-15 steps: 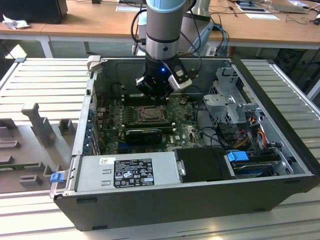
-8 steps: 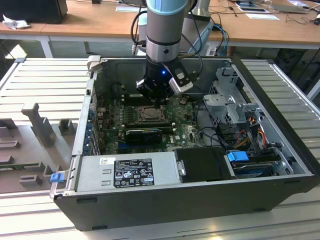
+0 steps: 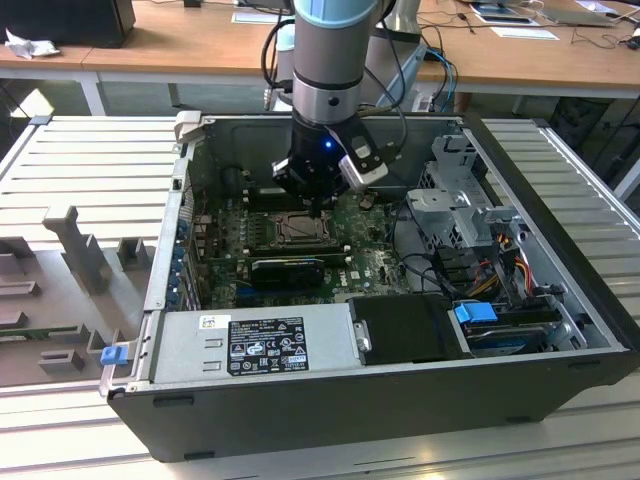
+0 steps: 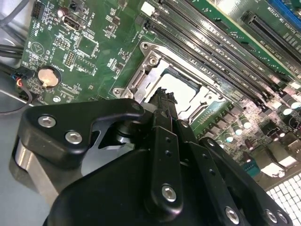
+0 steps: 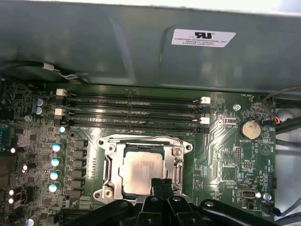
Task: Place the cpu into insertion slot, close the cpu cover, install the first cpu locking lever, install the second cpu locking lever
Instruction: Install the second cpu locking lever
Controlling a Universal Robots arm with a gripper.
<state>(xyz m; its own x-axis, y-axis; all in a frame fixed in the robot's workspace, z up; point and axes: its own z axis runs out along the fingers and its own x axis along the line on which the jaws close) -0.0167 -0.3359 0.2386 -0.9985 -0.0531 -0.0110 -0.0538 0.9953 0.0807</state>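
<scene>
Gripper (image 3: pixel 318 208) down low inside the open computer case (image 3: pixel 560 300), hanging right over the insertion slot (image 3: pixel 300 228) on the green motherboard (image 3: pixel 365 262) in the exterior view. Over to the first wrist view: the cpu (image 5: pixel 140 170) lies flat in the slot, pale metal face up, and the cpu cover (image 5: pixel 177 155) is folded down around it, its silvery frame bordering the chip on all sides. Black fingertips (image 5: pixel 161 184) are pressed together with no gap showing between them, and they hold nothing; their tips sit at the edge of the chip on the gripper's side, though whether they actually touch it I cannot tell. Second wrist view now, looking past the gripper's black linkage: the fingers (image 4: pixel 163 101) come down onto the socket area, with the silvery frame (image 4: pixel 155 66) visible on the far side and pale metal showing through its window. Beside the socket run the long black memory slots (image 5: pixel 131 110), all four in a row, and a round coin battery (image 5: pixel 249 128) sits well apart from the socket, near the board's edge. Back in the exterior view, a long black card (image 3: pixel 288 268) lies just beside the socket, and a grey power supply (image 3: pixel 255 345) lines the case's near wall.
</scene>
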